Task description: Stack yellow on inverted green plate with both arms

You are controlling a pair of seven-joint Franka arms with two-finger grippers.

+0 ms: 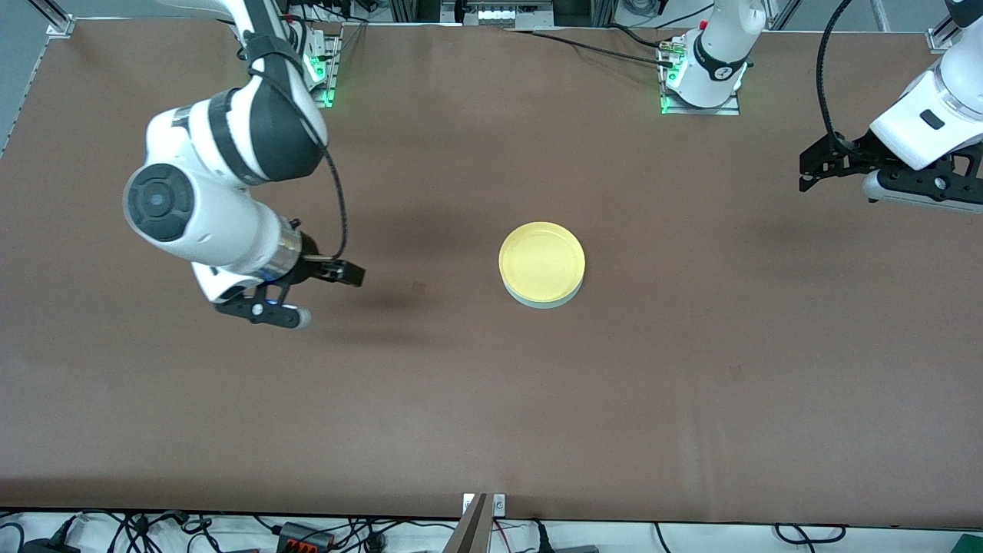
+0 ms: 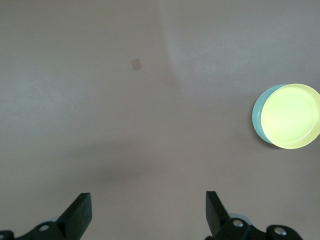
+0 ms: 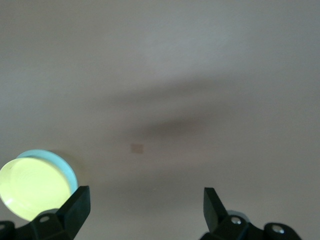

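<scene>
Since yellow [image 1: 541, 261] sits on green plate [image 1: 547, 301] at frame centre, stack looks done; right gripper [image 1: 286, 292] mid-left and left gripper [image 1: 822, 165] upper right, both wide, empty.

Left gripper [image 1: 815, 165] and right gripper [image 1: 326, 296] hover, fingers spread

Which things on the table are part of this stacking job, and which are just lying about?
Job:
yellow plate, on top of the green plate
green plate, underneath
left gripper, open, empty, near the left arm's end
right gripper, open, empty, toward the right arm's end

Lying about:
small brown patch on table
</scene>
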